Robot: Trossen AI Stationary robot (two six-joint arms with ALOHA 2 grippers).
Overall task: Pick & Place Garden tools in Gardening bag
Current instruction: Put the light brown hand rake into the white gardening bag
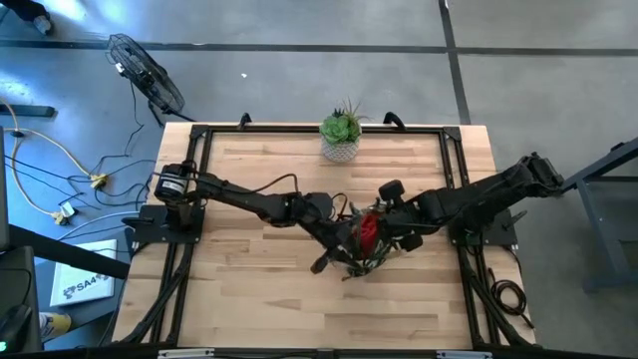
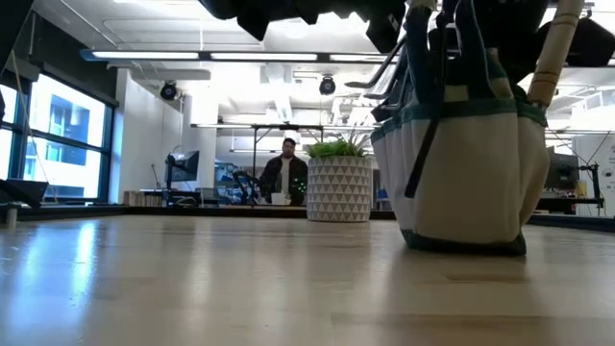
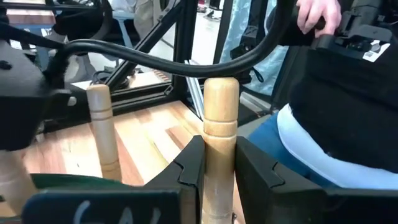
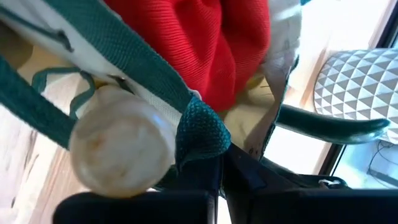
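Observation:
The gardening bag (image 2: 463, 163), pale fabric with dark green trim, stands on its base near the table's middle (image 1: 371, 251). A red item (image 4: 211, 37), a green handle (image 4: 329, 126) and wooden trowel handles (image 3: 102, 124) stick out of it. My left gripper (image 3: 219, 168) is at the bag's left side (image 1: 342, 237), shut on a wooden trowel handle (image 3: 221, 124). My right gripper (image 4: 221, 171) is at the bag's right side (image 1: 397, 234), shut on the bag's rim. My left gripper pinches the trowel's wooden handle (image 3: 220, 155) between its two fingers, a little below the handle's rounded free end. The fingers lie across the handle, which stands upright; its lower part is hidden. My right gripper pinches the bag's green-trimmed rim (image 4: 200, 134) between its two fingers. The fingers come from the table's right side. The bag's base rests on the table.
A green succulent in a white patterned pot (image 1: 342, 135) stands at the table's far edge, behind the bag (image 2: 338, 187). A person stands close beyond the table in the left wrist view (image 3: 323, 124). Bare wood lies to the bag's left and near side (image 1: 249, 289).

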